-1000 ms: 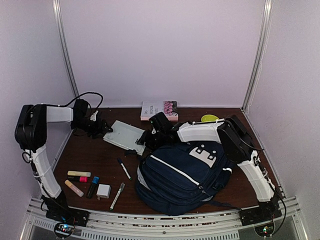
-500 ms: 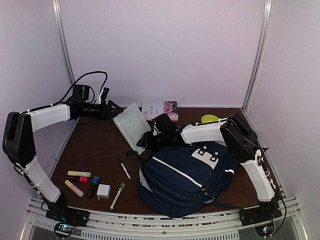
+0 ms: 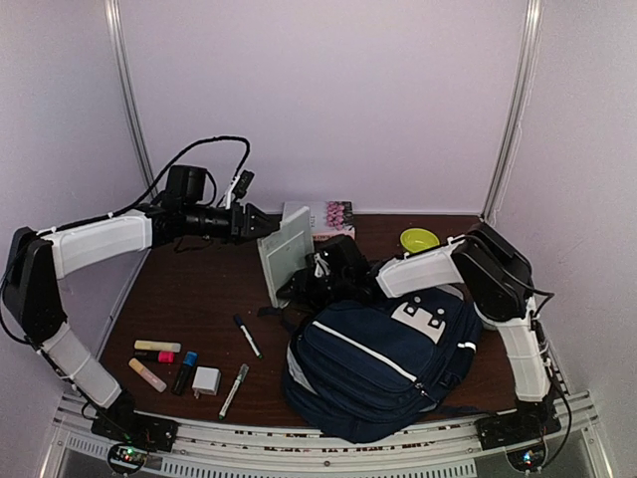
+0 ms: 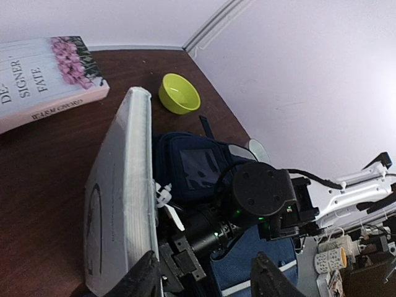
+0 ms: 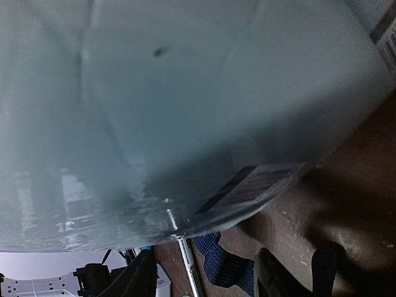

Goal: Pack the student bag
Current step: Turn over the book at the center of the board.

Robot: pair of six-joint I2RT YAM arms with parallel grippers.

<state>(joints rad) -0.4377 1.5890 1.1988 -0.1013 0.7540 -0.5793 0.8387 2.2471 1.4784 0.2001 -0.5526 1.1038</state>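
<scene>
The navy student bag [image 3: 383,354] lies at the front right of the table, white patch up. A pale grey-green book [image 3: 284,254] stands almost upright on its edge just left of the bag. My left gripper [image 3: 261,223] is open at the book's upper left. In the left wrist view [image 4: 205,278] the book [image 4: 120,204] rests against the outer side of its left finger, and the bag [image 4: 185,164] lies beyond. My right gripper [image 3: 299,287] is open, low between book and bag. In the right wrist view [image 5: 204,281] the book's back cover [image 5: 185,111] fills the frame.
A flowered paperback [image 3: 328,214] lies at the back wall, and a lime bowl [image 3: 418,239] at the back right. At the front left are highlighters [image 3: 157,347], a blue marker [image 3: 185,370], a white charger cube [image 3: 206,380] and two pens [image 3: 247,337].
My left arm rose and swung right, tipping the grey-green book from flat to nearly upright. My right gripper turned slightly, and the bag shifted slightly right.
</scene>
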